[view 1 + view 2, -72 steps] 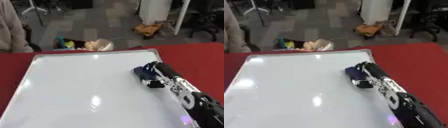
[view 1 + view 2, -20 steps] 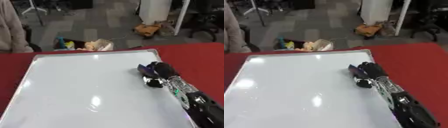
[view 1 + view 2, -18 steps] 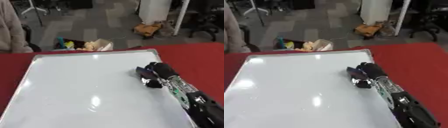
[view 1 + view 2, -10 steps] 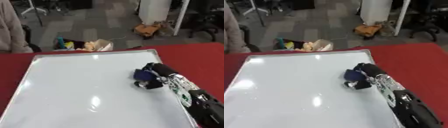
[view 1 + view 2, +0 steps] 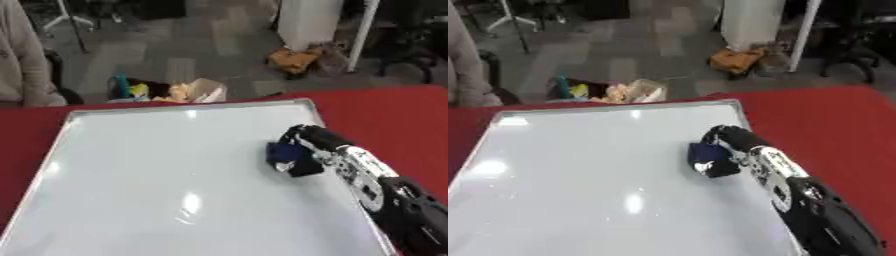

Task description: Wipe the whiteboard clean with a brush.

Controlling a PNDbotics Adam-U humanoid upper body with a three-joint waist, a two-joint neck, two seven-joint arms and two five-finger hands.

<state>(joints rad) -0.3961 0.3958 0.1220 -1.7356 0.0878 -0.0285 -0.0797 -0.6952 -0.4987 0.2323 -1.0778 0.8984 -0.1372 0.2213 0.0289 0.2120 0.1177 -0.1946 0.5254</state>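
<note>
A large whiteboard (image 5: 131, 170) with a silver frame lies flat on the red table, its surface white with only light glare. My right hand (image 5: 308, 141) reaches in from the lower right, fingers curled round a dark blue brush (image 5: 282, 153) that rests on the board near its right edge. The same brush (image 5: 705, 154) shows in the right eye view. My left hand shows in no view.
The red table (image 5: 394, 117) extends right of the board. Beyond the far edge is grey floor with a bag of colourful items (image 5: 166, 91) and an orange object (image 5: 293, 57). A person in a light coat (image 5: 22, 60) stands at the far left.
My right hand has turned the brush almost in place on the board, shifting it slightly toward the near side, over the last second.
</note>
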